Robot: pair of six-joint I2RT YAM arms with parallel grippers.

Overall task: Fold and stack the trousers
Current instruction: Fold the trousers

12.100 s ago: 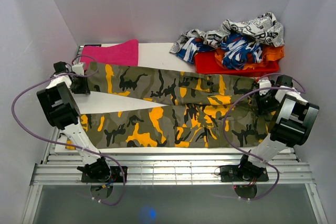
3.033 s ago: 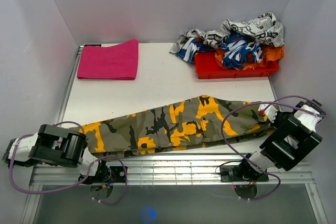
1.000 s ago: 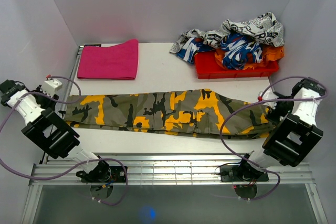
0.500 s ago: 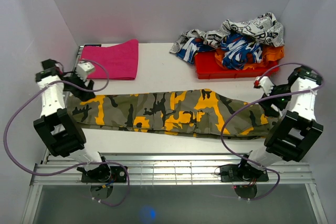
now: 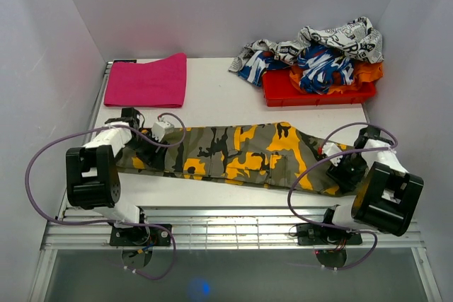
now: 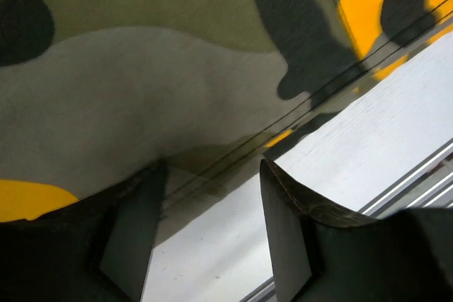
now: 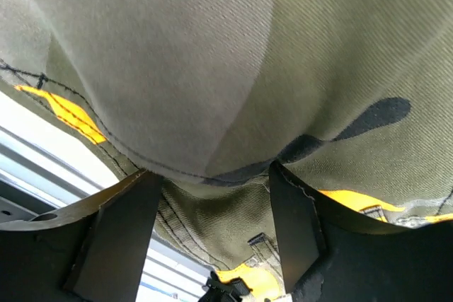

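The camouflage trousers (image 5: 241, 150) lie folded lengthwise, one leg on the other, across the near half of the white table (image 5: 212, 107). My left gripper (image 5: 146, 151) sits low at the leg end, open. In the left wrist view (image 6: 212, 167) the cloth's edge (image 6: 177, 68) lies just past its fingertips, with bare table between the fingers. My right gripper (image 5: 341, 169) sits at the waist end, open. In the right wrist view (image 7: 209, 175) the waistband cloth (image 7: 212, 47) lies between its spread fingers.
A folded pink cloth (image 5: 146, 80) lies at the back left. A red bin (image 5: 315, 91) at the back right holds a heap with the newsprint garment (image 5: 343, 37) and the blue-and-white garment (image 5: 322, 61). Metal rails (image 5: 226, 228) run along the table's near edge.
Both arms have swung toward the table's near edge from beside the trousers' ends onto those ends. The trousers now lie a little shorter, both ends drawn inward.
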